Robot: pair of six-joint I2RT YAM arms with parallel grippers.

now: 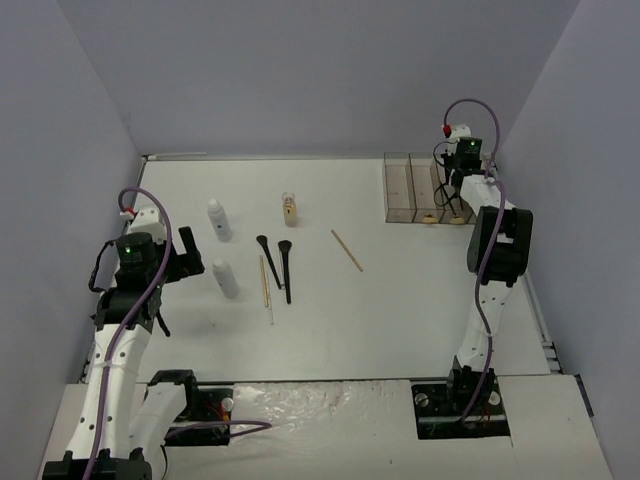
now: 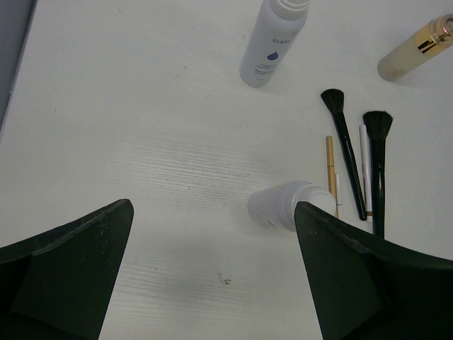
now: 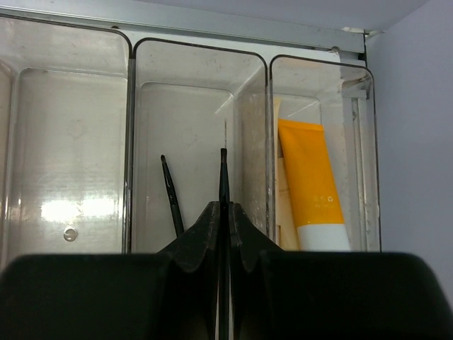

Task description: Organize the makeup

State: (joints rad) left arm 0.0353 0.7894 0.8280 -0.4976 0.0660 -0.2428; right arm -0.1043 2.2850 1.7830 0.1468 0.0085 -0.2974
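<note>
The right end effector (image 3: 224, 212) fills the foreground of its wrist view, its fingers pressed together on a thin black pencil (image 3: 224, 166) that juts straight ahead of them over the clear box (image 3: 131, 142). The compartment directly ahead already holds a second thin black pencil (image 3: 172, 202), leaning just left of the fingers. A divider wall stands just to their right, and beyond it lie an orange tube (image 3: 309, 177) and a beige tube (image 3: 284, 205).

The step looks like dropping the held pencil into that compartment. To do it well, keep the pencil in line with the compartment and clear of the right-hand divider. Lower it until the tip is well inside, and only then part the fingers.

The left end effector (image 2: 214, 205) hovers over the counter (image 2: 141, 106) with jaws spread wide, holding nothing. The near white bottle (image 2: 283, 205) stands just inside its right finger and the far white bottle (image 2: 272, 42) lies well ahead.

Counted:
- white bottles: two
- glass bottle (image 2: 414, 49): one, ahead and to the right
- black brushes (image 2: 347, 156): two, ahead-right
- tubes: two
- thin black pencils: two
- loose pencils (image 2: 330, 159) on the counter: four, as far as I can tell
</note>
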